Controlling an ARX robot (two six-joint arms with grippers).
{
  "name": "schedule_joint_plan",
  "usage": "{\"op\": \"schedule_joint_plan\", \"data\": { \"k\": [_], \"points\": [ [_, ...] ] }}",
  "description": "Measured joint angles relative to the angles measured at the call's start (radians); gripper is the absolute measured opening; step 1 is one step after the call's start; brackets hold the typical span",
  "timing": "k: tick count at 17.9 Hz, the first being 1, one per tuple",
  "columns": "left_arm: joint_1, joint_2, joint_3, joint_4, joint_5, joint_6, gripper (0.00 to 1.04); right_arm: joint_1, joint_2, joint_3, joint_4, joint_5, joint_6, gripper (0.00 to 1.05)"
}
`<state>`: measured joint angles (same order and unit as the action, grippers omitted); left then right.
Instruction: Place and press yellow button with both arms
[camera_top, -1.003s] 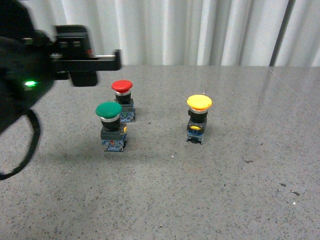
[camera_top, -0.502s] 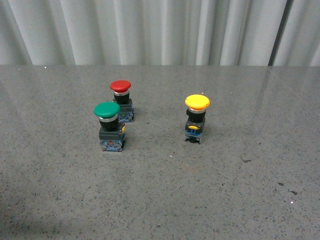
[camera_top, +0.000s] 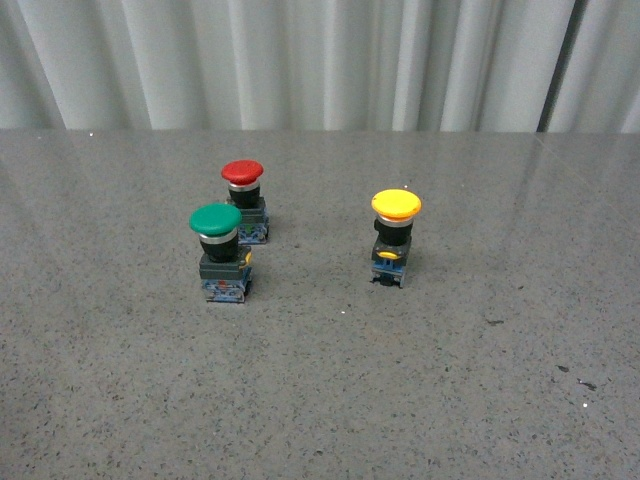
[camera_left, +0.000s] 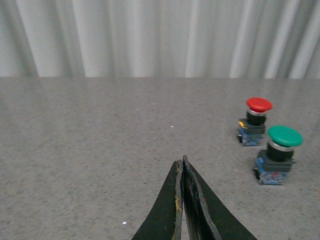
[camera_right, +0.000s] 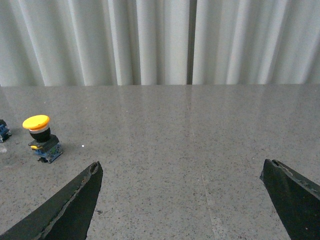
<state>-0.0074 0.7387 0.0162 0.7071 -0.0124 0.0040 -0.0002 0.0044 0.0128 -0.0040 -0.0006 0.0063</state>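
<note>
1. As I read the front view, the yellow button (camera_top: 396, 236) stands right of centre in the frame. It is well apart from the right gripper (camera_right: 182, 164), ahead of it and out beyond one finger.
2. Right gripper: spread wide, holding nothing. Left gripper (camera_left: 181, 162): fingertips pressed together, empty.
3. I see the button upright, with a yellow mushroom cap, black neck, and dark base with yellow and blue bits.
</note>
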Motion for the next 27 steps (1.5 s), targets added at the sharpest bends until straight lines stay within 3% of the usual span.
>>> {"op": "schedule_joint_plan", "data": {
  "k": [8,24,26,27],
  "points": [
    [0.005,-0.298,-0.002,-0.267,0.012,-0.001,0.02,0.0,0.0,0.0,0.0,0.0,0.0,0.98],
    [0.005,-0.575,-0.002,-0.547,0.012,-0.001,0.02,0.0,0.0,0.0,0.0,0.0,0.0,0.98],
    [0.005,-0.692,-0.002,-0.718,0.013,-0.001,0.02,0.0,0.0,0.0,-0.001,0.0,0.0,0.98],
    [0.005,-0.722,-0.002,-0.719,0.012,-0.001,0.02,0.0,0.0,0.0,0.0,0.0,0.0,0.98]
  ]
}}
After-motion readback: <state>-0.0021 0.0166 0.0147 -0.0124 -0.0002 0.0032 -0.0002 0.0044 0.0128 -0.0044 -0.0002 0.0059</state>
